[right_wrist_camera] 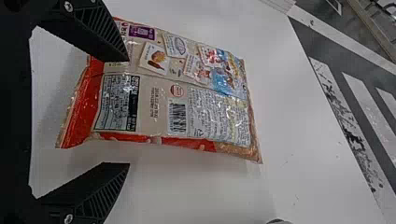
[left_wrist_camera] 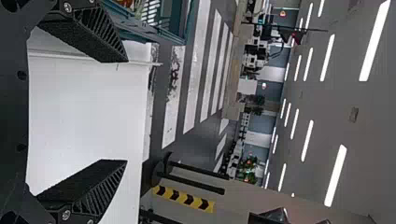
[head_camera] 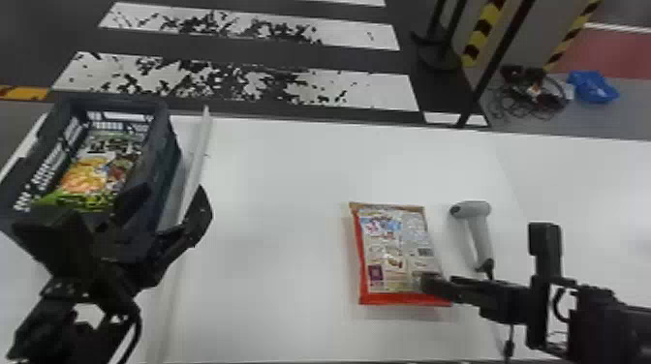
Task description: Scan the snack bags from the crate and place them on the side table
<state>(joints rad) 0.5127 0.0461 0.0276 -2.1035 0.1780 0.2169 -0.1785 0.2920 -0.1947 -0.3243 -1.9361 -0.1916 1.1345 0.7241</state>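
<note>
Head cam's looking forward and down over the table (head_camera: 276,169), left wrist cam faces out toward the ceiling (left_wrist_camera: 364,140), right wrist cam's pretty close to the snack bag (right_wrist_camera: 161,100) head cam also gets.

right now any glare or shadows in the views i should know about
Head view: soft shadow below the snack bag's near edge; right wrist view: small glints on its shiny wrapper, faint shadow beside its red end; left wrist view: bright ceiling lights.

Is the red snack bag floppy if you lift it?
The snack bag might bend a bit, because its thin ends look crinkled. Its shiny film could slip when pushed. It probably won't roll, lying flat on the table.
</note>
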